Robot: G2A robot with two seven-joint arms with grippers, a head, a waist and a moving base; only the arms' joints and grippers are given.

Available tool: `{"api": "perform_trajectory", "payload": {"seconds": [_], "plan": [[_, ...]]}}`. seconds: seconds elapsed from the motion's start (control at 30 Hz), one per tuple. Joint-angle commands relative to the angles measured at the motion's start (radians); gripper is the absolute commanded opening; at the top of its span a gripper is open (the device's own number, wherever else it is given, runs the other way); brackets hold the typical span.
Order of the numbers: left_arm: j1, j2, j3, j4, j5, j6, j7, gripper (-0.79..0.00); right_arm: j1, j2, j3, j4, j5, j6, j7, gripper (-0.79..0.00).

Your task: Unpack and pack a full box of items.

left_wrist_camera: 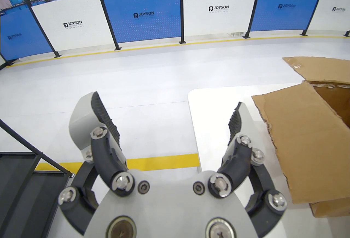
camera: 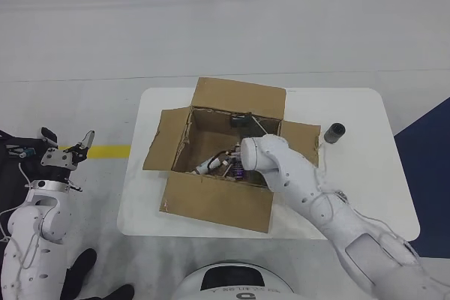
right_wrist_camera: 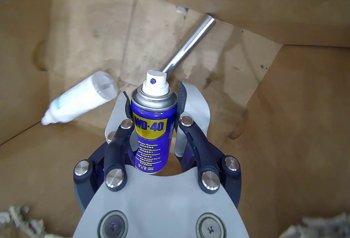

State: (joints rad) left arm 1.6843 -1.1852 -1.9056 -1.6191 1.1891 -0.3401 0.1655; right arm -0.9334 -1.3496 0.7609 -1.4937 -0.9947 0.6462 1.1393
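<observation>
Your right tool (right_wrist_camera: 153, 94) is clamped on one spray can (right_wrist_camera: 151, 124) inside the one box (camera: 217, 201), near one white tube (right_wrist_camera: 79, 102) and one metal rod (right_wrist_camera: 188, 43). Your left tool (left_wrist_camera: 167, 100) is spread apart, off the desk (camera: 360, 172).

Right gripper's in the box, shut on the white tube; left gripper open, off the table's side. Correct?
No: the right gripper is shut on the blue spray can, not the white tube, which lies free in the box; see the right wrist view. The left gripper is open beside the table.
</observation>
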Motion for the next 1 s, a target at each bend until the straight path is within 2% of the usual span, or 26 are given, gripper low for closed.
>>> {"api": "perform_trajectory", "payload": {"seconds": [0.0,0.07,0.13,0.2,0.33,0.5,0.6,0.7,0.77,0.93,0.97], "plan": [[0.000,0.000,0.000,0.000,0.000,0.000,0.000,0.000,-0.071,0.021,0.046,-0.132,-0.039,-0.020,-0.035,-0.785],[0.000,0.000,0.000,0.000,0.000,0.000,0.000,0.000,-0.156,0.042,0.103,-0.259,-0.074,-0.049,-0.106,-0.785],[0.000,0.000,0.000,0.000,0.000,0.000,0.000,0.000,-0.257,0.060,0.176,-0.397,-0.075,-0.086,-0.227,-0.785],[0.000,0.000,0.000,0.000,0.000,0.000,0.000,0.000,-0.362,0.076,0.265,-0.503,-0.061,-0.133,-0.379,-0.785],[0.000,0.000,0.000,0.000,0.000,0.000,0.000,0.000,-0.582,0.092,0.464,-0.669,0.072,-0.242,-0.752,-0.785],[0.000,0.000,0.000,0.000,0.000,0.000,0.000,0.000,-0.835,0.095,0.669,-0.725,0.205,-0.395,-1.186,-0.785],[0.000,0.000,0.000,0.000,0.000,0.000,0.000,0.000,-0.950,0.091,0.763,-0.714,0.294,-0.476,-1.378,-0.785],[0.000,0.000,0.000,0.000,0.000,0.000,0.000,0.000,-1.035,0.084,0.848,-0.676,0.395,-0.516,-1.522,-0.785],[0.000,0.000,0.000,0.000,0.000,0.000,0.000,0.000,-1.069,0.079,0.886,-0.648,0.464,-0.535,-1.568,-0.785],[0.000,0.000,0.000,0.000,0.000,0.000,0.000,0.000,-1.106,0.074,0.936,-0.573,0.620,-0.667,-1.556,-0.785],[0.000,0.000,0.000,0.000,0.000,0.000,0.000,0.000,-1.106,0.074,0.936,-0.573,0.620,-0.667,-1.556,-0.785]]}}
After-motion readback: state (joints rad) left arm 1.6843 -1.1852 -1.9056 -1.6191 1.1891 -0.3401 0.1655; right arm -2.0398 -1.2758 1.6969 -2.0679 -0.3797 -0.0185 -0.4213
